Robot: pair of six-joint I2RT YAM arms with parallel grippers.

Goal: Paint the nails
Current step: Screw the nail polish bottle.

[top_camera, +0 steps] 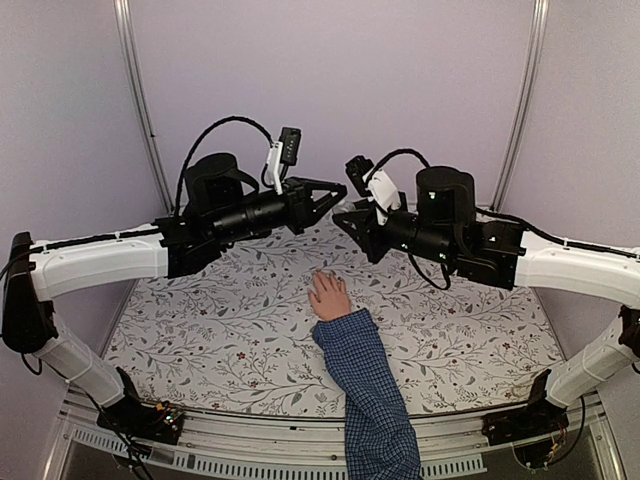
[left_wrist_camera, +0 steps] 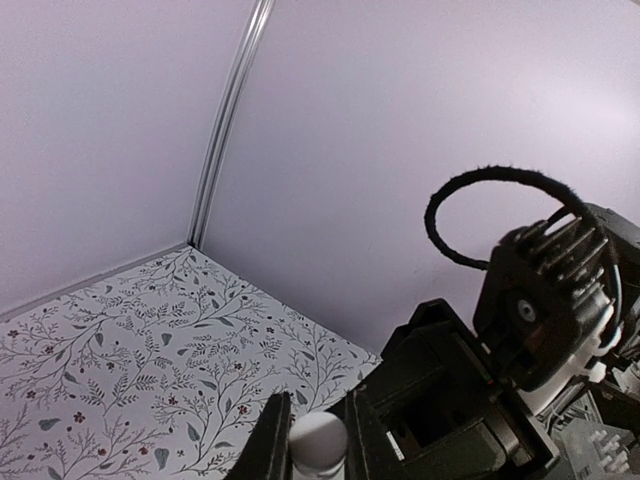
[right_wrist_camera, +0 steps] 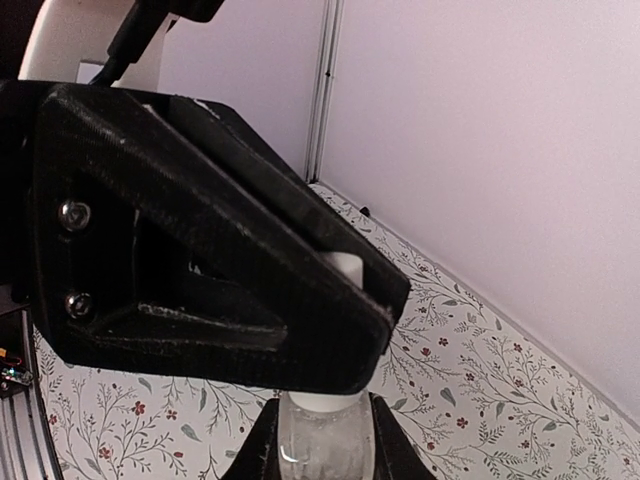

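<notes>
A small pale hand (top_camera: 328, 297) lies flat on the floral table cover, at the end of a blue checked sleeve (top_camera: 372, 390). Its nails are too small to make out. Both grippers meet in the air behind the hand. My right gripper (right_wrist_camera: 322, 432) is shut on a clear bottle (right_wrist_camera: 322, 445), held upright. A white cap (left_wrist_camera: 318, 440) tops that bottle, and my left gripper (left_wrist_camera: 318, 418) is shut on it from the side. In the right wrist view a left finger (right_wrist_camera: 220, 290) hides most of the cap (right_wrist_camera: 346, 264). From above, the left gripper (top_camera: 340, 192) and right gripper (top_camera: 346, 218) nearly touch tip to tip.
The floral table cover (top_camera: 220, 330) runs back to pale lilac walls with metal corner posts (top_camera: 140, 100). Both arms arch in from the sides, their bases at the near table edge. The sleeve crosses the front edge at the middle.
</notes>
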